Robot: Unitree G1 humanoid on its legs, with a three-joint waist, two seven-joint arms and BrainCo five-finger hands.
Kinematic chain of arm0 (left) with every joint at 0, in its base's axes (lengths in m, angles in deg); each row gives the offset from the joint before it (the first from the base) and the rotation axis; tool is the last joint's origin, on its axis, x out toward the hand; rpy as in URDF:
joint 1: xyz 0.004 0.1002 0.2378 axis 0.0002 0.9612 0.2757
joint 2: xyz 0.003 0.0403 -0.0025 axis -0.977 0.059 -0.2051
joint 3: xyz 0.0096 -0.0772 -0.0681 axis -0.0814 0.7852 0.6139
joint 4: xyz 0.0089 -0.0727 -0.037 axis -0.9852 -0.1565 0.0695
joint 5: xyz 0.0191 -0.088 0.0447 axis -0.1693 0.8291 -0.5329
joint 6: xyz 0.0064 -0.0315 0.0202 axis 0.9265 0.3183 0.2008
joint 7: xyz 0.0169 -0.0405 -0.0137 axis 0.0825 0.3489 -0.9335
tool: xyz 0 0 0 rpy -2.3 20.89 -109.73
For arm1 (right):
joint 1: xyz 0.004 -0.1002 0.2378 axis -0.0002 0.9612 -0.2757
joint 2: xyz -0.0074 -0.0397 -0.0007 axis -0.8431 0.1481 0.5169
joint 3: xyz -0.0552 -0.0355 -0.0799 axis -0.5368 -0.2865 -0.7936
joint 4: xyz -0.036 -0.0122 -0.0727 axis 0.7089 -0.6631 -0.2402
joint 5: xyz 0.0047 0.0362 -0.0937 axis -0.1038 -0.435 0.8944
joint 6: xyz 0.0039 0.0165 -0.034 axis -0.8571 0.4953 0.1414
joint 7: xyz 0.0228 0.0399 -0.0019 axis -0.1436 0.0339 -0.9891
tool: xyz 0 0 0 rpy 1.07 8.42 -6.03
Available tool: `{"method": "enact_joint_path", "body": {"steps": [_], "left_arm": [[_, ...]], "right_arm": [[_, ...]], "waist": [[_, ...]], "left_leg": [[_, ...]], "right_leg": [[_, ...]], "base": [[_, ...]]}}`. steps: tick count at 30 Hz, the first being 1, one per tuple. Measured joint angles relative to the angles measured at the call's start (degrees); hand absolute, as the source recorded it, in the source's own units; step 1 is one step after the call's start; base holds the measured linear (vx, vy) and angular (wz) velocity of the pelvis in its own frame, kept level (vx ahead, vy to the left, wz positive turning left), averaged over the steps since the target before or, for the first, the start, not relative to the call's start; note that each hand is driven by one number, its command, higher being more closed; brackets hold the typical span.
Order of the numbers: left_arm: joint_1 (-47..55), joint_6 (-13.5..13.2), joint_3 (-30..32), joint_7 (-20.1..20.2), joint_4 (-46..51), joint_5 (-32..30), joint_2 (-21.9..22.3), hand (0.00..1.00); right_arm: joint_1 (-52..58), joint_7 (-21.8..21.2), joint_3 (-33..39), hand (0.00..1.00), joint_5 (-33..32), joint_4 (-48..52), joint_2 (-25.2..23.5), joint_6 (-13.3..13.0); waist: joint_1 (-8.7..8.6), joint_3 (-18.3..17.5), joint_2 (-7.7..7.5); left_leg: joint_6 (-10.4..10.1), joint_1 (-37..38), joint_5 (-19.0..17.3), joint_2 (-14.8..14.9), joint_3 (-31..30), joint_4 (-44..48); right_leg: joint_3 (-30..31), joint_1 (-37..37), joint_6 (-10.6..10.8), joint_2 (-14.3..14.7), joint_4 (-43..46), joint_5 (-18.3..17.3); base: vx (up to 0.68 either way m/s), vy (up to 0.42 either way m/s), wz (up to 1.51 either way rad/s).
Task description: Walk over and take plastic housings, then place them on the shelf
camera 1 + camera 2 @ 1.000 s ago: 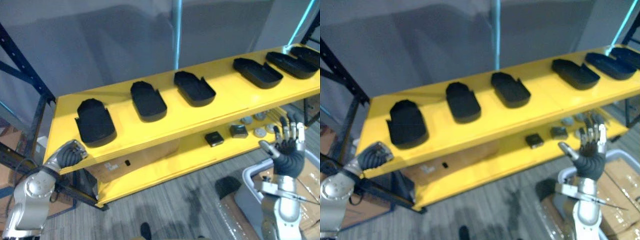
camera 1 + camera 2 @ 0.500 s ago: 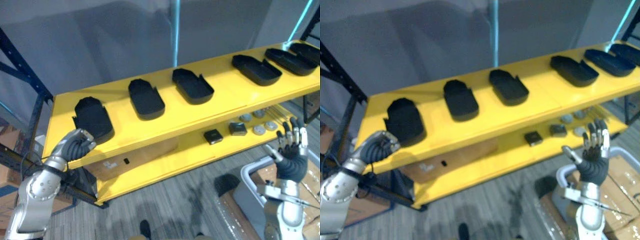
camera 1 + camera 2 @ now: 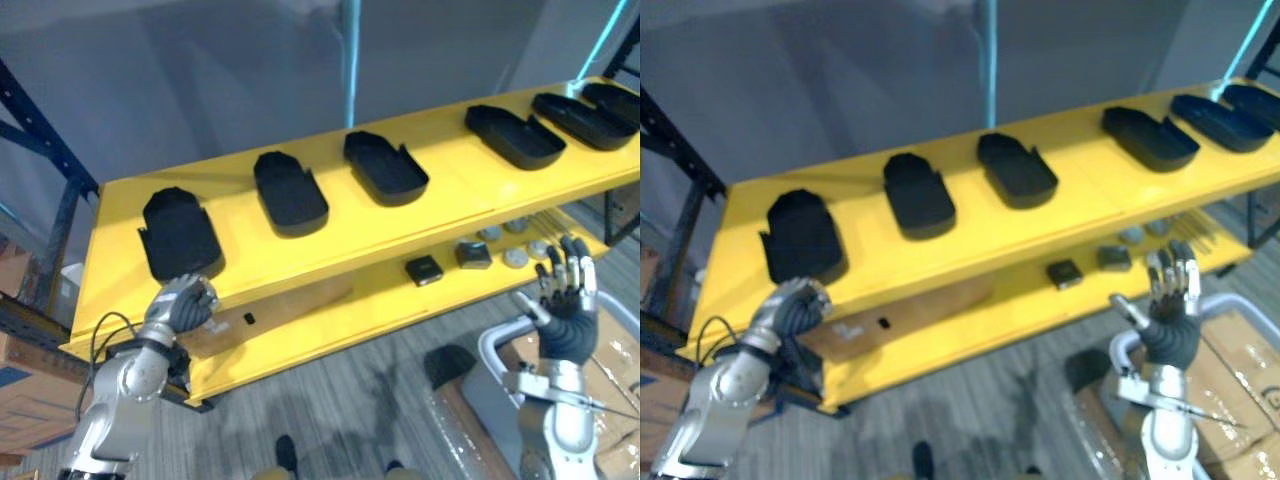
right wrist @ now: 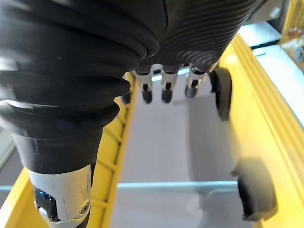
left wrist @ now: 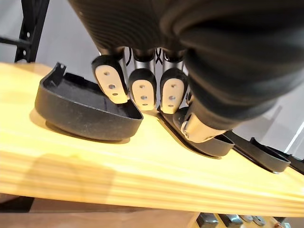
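Several black plastic housings (image 3: 385, 168) lie in a row, well apart, on the top board of the yellow shelf (image 3: 240, 225). Both hands are empty. The left hand (image 3: 185, 303) sits at the board's front edge just before the end housing (image 5: 85, 114), its fingers curled in on nothing. The right hand (image 3: 565, 300) is raised off to the side with its fingers straight and spread.

Each housing is a shallow moulded shell, open-topped, with a low rim, one rounded end and one notched end. The surface is matte and faintly grainy. They look light and stiff (thin walls may give under a hard squeeze) and not especially slippery. The best hold is probably across the narrow width, thumb on one side wall and fingers on the other. Small grey and black parts (image 3: 473, 255) sit on the lower board.
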Motion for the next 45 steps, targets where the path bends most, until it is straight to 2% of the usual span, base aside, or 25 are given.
{"method": "enact_joint_path", "body": {"steps": [4, 6, 18, 25, 35, 40, 45], "left_arm": [[-0.46, 0.73, -2.97, 0.11, -0.57, -0.43, 0.36, 1.00], [-0.86, 2.09, -4.11, 0.23, -2.02, -1.80, 0.36, 1.00], [-2.84, 6.80, -4.88, 0.63, -8.62, -2.23, 0.43, 1.00], [-4.92, 8.77, -4.93, -3.80, -12.45, -2.18, 0.66, 1.00], [-8.96, 9.17, -4.82, -10.16, -17.47, -1.87, 0.69, 1.00], [-10.78, 9.44, -4.75, -10.50, -17.68, -1.54, 0.69, 1.00], [-11.12, 11.51, -4.72, -9.86, -19.58, -1.54, 0.69, 1.00]], "right_arm": [[-0.02, -0.01, -0.31, 0.00, 0.01, -0.04, 0.00, -0.13], [-0.06, -0.02, -0.34, 0.00, 0.00, -0.32, 0.00, -0.36], [-0.68, -0.07, -2.53, 0.00, 0.00, -2.54, 0.00, -0.44], [-1.18, -0.09, -2.93, 0.00, 0.03, -4.23, 0.00, -0.54], [-1.82, -0.16, -3.00, 0.00, 0.07, -5.05, 0.00, -0.54], [-2.39, -0.17, -3.08, 0.00, 0.10, -5.10, 0.00, -0.53], [-3.17, -0.31, -3.08, 0.00, 0.08, -5.13, 0.00, -0.53]], "waist": [[-0.06, -0.05, -0.08], [-0.04, -0.10, -0.18], [-0.13, -0.36, -1.10], [-0.14, -0.83, -1.85], [-0.21, -0.84, -1.85], [-0.38, -0.85, -1.83], [-1.34, -0.85, -1.82]], "left_leg": [[-0.08, 0.02, 0.06, 0.17, 0.13, 0.00], [-0.10, 0.17, 0.08, 0.23, 0.37, 0.00], [-0.23, 0.55, 0.16, 0.52, 1.26, -0.01], [-0.22, 0.57, 0.18, 0.60, 1.35, 0.00], [-0.33, 0.71, 0.26, 1.00, 1.75, 0.00], [-0.40, 0.71, 0.31, 1.07, 1.78, 0.00], [-0.41, 0.71, 0.31, 1.12, 1.87, 0.00]], "right_leg": [[0.33, -0.18, -0.19, 0.14, 0.02, 0.16], [0.70, -0.24, -0.18, 0.17, 0.08, 0.26], [1.32, -0.27, -0.50, 0.34, 0.07, 0.55], [1.52, -0.38, -0.48, 0.42, 0.07, 0.62], [2.52, -0.68, -0.54, 0.87, 0.07, 0.84], [2.55, -0.70, -0.46, 0.94, 0.07, 0.93], [2.64, -0.75, -0.45, 0.99, 0.07, 0.96]], "base": [[-0.01, -0.003, -0.04], [-0.01, 0.003, -0.07], [-0.01, 0.001, -0.03], [0.00, 0.000, 0.00], [0.00, -0.003, -0.03], [0.00, 0.000, 0.00], [0.00, 0.000, 0.00]]}}
